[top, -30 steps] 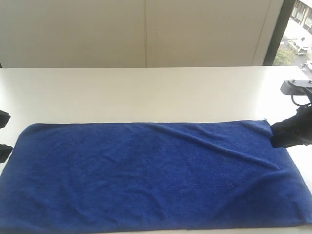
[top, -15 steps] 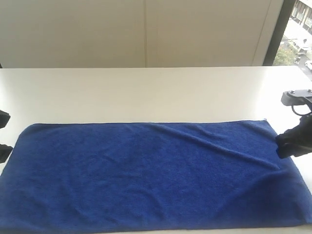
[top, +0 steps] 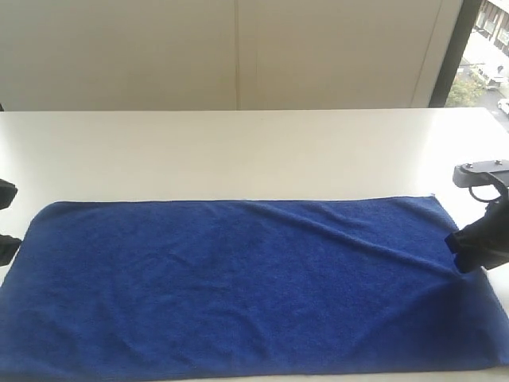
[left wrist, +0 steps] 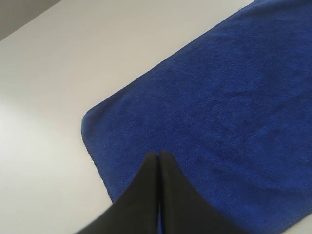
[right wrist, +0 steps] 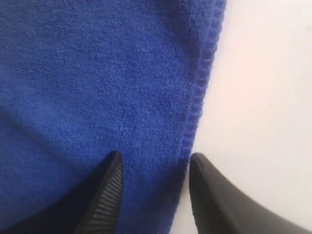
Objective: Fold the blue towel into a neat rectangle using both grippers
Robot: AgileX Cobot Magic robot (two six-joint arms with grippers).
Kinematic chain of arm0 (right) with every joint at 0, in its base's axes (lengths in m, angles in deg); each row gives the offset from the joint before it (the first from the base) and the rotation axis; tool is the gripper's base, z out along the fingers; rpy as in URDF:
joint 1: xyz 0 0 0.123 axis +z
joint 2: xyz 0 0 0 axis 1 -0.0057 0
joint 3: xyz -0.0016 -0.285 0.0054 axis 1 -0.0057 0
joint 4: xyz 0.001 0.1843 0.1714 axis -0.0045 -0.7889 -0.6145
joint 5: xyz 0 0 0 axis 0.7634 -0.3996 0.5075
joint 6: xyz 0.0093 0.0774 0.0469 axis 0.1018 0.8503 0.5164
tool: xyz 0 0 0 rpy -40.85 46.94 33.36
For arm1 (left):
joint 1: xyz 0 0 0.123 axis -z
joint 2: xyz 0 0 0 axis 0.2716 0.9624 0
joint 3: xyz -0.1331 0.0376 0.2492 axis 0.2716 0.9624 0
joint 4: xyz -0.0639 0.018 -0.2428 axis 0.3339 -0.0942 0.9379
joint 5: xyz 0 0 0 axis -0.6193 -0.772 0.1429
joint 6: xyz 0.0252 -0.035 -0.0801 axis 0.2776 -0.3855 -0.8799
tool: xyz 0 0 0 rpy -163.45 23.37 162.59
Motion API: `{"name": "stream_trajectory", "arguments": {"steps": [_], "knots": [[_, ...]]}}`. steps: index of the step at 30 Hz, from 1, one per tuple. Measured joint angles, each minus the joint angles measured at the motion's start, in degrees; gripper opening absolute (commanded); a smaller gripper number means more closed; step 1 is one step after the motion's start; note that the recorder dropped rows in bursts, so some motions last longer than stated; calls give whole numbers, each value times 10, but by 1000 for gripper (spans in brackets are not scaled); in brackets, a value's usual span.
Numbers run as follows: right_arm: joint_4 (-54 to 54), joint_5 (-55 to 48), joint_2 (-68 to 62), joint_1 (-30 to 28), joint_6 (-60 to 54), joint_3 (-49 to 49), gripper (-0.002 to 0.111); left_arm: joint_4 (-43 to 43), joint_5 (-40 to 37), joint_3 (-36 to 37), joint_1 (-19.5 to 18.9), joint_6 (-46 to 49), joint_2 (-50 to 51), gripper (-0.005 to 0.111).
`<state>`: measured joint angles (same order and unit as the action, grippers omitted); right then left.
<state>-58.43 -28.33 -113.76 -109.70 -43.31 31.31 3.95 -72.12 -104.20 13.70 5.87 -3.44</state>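
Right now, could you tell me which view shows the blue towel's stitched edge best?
The right wrist view: the stitched edge runs close up between the open right gripper's fingers. The exterior view shows the blue towel, stitching too small to see; the left wrist view shows one corner, hem blurred.

Looks like an office or lab room on an upper floor: broad white worktop [top: 238, 151], plain pale wall panels [top: 159, 56] behind, dark-framed window [top: 491, 40] far right overlooking treetops [top: 461, 93].
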Motion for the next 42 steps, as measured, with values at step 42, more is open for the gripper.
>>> {"name": "stream_trajectory", "arguments": {"steps": [42], "knots": [[211, 7, -11, 3, 259, 20, 0, 0, 1, 0, 0, 0, 0, 0]]}}
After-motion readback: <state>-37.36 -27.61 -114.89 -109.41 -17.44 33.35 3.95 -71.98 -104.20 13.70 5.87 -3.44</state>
